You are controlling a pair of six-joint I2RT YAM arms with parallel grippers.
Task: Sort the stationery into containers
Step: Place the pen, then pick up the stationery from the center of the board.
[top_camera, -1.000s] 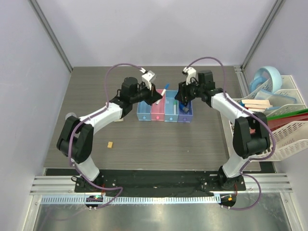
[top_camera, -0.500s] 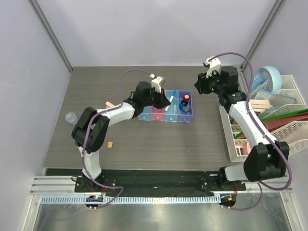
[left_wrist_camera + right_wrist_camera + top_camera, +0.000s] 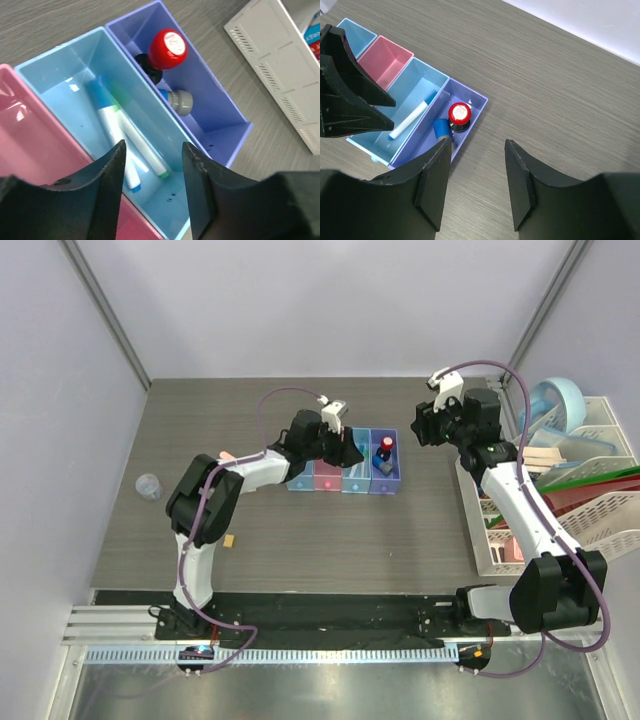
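The four joined bins (image 3: 300, 482) stand mid-table. My left gripper (image 3: 152, 155) is open and empty, just above the second light blue bin (image 3: 60, 75). In that bin lie two white pens, one with a blue cap (image 3: 111, 125) and one with a green tip (image 3: 142, 147). The red-capped black bottle (image 3: 167, 47) stands in the darker blue bin (image 3: 225, 107) beside a blue-and-grey item (image 3: 179, 101). My right gripper (image 3: 477, 150) is open and empty, raised to the right of the bins. The tan block (image 3: 230, 539), clear roll (image 3: 148, 485) and pink eraser (image 3: 227, 455) lie on the table at left.
The large white rack (image 3: 590, 490) with books, folders and a blue roll stands at the right edge, and its corner shows in the left wrist view (image 3: 280, 60). The pink bin (image 3: 385, 62) and the far light blue bin (image 3: 357, 35) look empty.
My right gripper has drawn back up and right from the darker blue bin, leaving the bottle there. My left gripper moved right over the bins, and its pen now lies in the light blue bin.
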